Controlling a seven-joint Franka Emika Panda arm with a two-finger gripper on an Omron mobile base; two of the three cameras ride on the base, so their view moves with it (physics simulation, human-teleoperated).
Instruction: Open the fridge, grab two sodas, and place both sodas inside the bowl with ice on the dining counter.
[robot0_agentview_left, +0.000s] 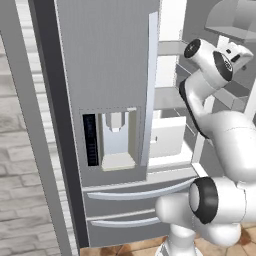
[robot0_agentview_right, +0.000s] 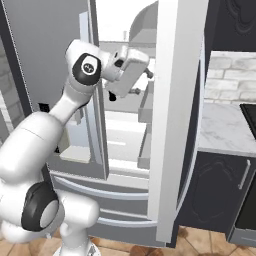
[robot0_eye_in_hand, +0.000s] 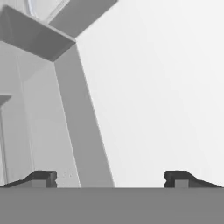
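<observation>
The fridge (robot0_agentview_right: 45, 50) stood with its right door (robot0_agentview_right: 175, 115) swung wide, giving the arm room to reach the white shelves (robot0_agentview_right: 125, 135); the left door (robot0_agentview_left: 107, 85) was shut. No cans could be made out inside. The gripper (robot0_eye_in_hand: 110, 177) was among the upper shelves, jaws spread wide and holding nothing, apparently placed to search for a soda.

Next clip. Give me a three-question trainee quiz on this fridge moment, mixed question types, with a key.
1. True or false: the right door of the fridge stands open.
2. The gripper jaws are: A) shut on a can, B) apart with nothing between them, C) clamped on a door handle.
3. Fill in: below the doors run two long curved handles on the lower ____.

Key: 1 true; 2 B; 3 drawers.
</observation>
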